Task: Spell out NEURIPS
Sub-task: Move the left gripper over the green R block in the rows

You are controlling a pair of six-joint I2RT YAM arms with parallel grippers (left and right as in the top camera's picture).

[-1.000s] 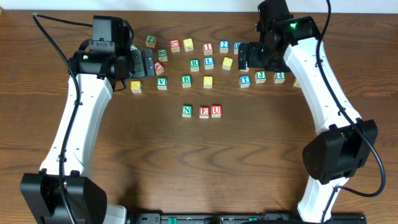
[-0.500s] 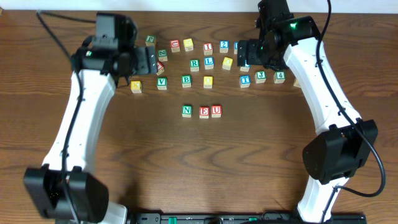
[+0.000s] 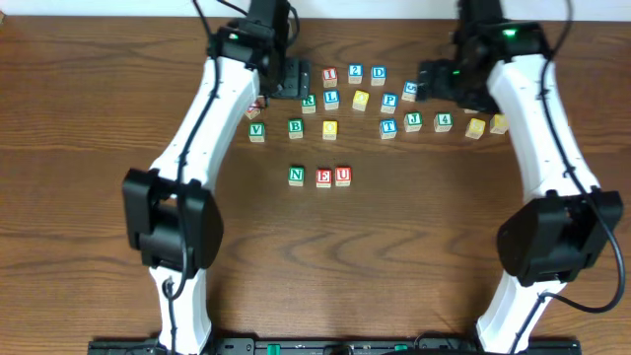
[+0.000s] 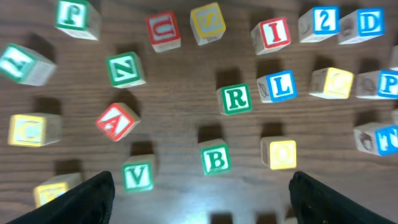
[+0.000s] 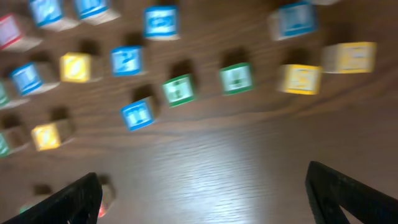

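Many small wooden letter cubes are lying scattered on the brown wooden table [image 3: 414, 227]. In the left wrist view, a green B cube [image 4: 216, 158] is standing directly between the left claw [image 4: 200, 185] and the green R cube [image 4: 235, 98]. A green V cube [image 4: 137, 176] and a yellow Q cube [image 4: 279, 153] are lying on either side of the B. A blue L cube [image 4: 278, 85] is sitting just beside the R, and a tilted red A cube [image 4: 117, 121] and a spare green N cube [image 4: 125, 68] are lying toward the other side.

The left claw is hovering with its fingers spread wide, gripping nothing. The R is lying ahead of it, apart from both fingers. The red I cube [image 4: 272, 33] and a yellow-faced cube [image 4: 208, 20] are lying farther ahead, and the blue P cube [image 4: 387, 83] is showing at the view's edge.

In the overhead view, the green N cube [image 3: 297, 176], red E cube [image 3: 323, 177] and red U cube [image 3: 342, 176] are standing in a row, well apart from both claws. The right claw [image 5: 202, 180] is also spread wide and empty, above blurred cubes.
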